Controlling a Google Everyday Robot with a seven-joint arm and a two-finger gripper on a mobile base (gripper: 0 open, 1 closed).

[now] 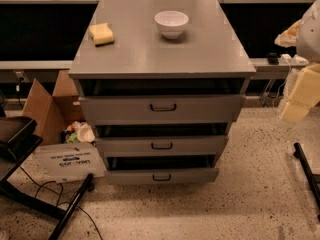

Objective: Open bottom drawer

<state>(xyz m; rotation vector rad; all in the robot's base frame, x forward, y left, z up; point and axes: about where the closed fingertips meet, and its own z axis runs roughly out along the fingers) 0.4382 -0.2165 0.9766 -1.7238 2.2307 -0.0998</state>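
Camera view: the bench (150,54) is a grey cabinet with a flat top and three drawers stacked in its front, seen from above and in front. On its top, a yellow sponge (101,34) lies near the middle of the left edge. A white bowl (171,23) stands upright near the back middle, well apart from the sponge.

The top drawer (115,109) has the tallest, widest front, and the middle drawer (125,146) is smaller. The bottom drawer (130,176) sits lowest, just above the floor, with the shortest, narrowest front and a small dark loop handle (161,177) at its centre. A dark gap shows above each of the three fronts, so each stands pulled out a little way. The bottom drawer's gap is a narrow strip.

The tool (294,109) hangs at the right edge of the view, a set of cream-coloured blocks beside the cabinet's right side. It is higher than the top drawer, well apart from the bottom drawer and touching nothing. Whether it is apart or together cannot be told from here.

On the speckled floor (250,204) to the left, an open cardboard box (47,106) leans by the cabinet. The box's front flap is white and printed. A black stand (17,139) fills the lower left corner, with thin cables (45,186) trailing beneath it. A black bar (307,170) crosses the floor at the right edge.
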